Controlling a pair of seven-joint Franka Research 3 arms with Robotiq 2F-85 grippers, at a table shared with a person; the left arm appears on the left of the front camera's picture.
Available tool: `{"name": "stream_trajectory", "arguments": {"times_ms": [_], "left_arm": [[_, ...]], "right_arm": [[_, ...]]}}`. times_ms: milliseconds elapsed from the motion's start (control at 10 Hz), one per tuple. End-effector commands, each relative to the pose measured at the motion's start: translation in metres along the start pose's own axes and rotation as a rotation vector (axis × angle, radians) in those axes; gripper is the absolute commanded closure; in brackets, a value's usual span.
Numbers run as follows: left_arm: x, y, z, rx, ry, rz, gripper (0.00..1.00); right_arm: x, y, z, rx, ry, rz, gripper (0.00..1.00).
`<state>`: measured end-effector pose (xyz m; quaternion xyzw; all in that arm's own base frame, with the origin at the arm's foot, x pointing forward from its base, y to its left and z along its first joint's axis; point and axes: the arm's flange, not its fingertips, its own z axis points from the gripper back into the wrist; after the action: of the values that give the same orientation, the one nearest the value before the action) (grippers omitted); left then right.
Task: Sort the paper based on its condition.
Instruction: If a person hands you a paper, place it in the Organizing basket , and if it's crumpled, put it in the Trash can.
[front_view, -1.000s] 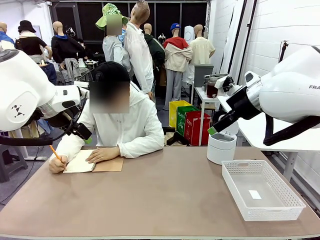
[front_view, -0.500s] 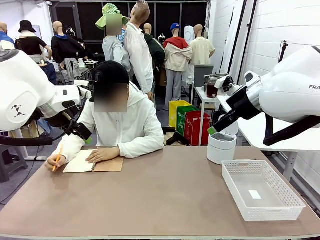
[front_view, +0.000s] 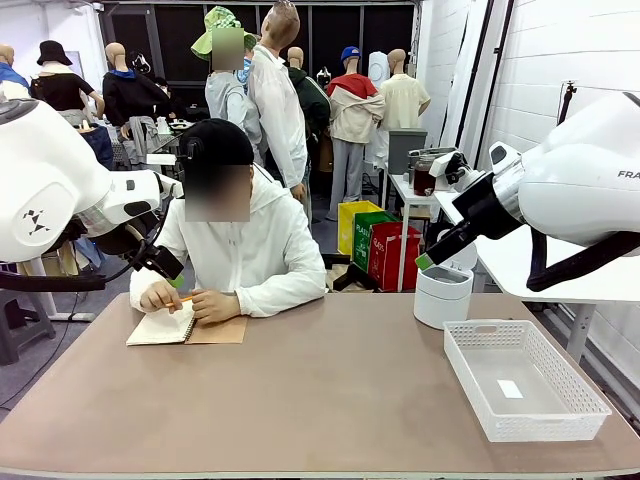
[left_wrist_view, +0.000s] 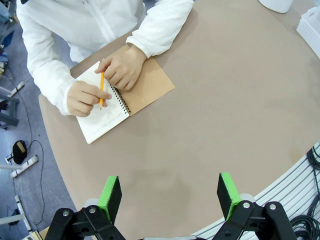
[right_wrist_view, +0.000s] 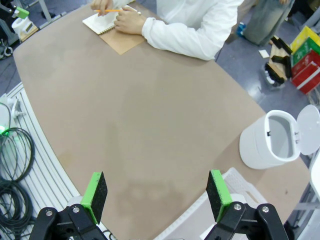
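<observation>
The step in hand looks like waiting for a sheet to be handed over. Both arms hang above the table (front_view: 330, 400) with nothing held: the left end effector (left_wrist_view: 168, 187) has its green pads spread wide over the near left part, and the right end effector (right_wrist_view: 156, 192) is just as wide open over the near right. The paper (left_wrist_view: 102, 125) is, by my reading, the open white page of the spiral notebook (front_view: 218, 330) at the far left. It lies flat under the person's hand (left_wrist_view: 85, 97), which grips an orange pencil (left_wrist_view: 101, 87), while the other hand (left_wrist_view: 122, 70) rests on the binding. To do this well, the arms should stay clear of those hands until a sheet lies free. A flat sheet is best taken by an edge with the jaws narrowed beforehand, and its state, smooth or crumpled, should be judged before choosing between the white basket (front_view: 468, 365) at the near right and the lidded white bin (front_view: 443, 295) beyond it. Counted: one notebook, one open page, one pencil, two hands, one basket holding one small white scrap (front_view: 510, 389), one bin with its lid up, two end effectors.
</observation>
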<state>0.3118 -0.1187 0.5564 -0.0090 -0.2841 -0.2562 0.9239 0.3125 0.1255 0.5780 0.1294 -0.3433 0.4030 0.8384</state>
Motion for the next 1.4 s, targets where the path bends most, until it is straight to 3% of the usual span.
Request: {"name": "stream_trajectory", "arguments": {"times_ms": [0, 1300], "left_arm": [[0.0003, 0.0007, 0.0007, 0.0, -0.007, 0.004, 0.0], [0.0003, 0.0007, 0.0007, 0.0, -0.007, 0.004, 0.0]], "right_arm": [[0.0, -0.0001, 0.0002, 0.004, -0.002, -0.004, 0.0], [0.0, -0.0001, 0.0002, 0.004, -0.002, -0.004, 0.0]]}}
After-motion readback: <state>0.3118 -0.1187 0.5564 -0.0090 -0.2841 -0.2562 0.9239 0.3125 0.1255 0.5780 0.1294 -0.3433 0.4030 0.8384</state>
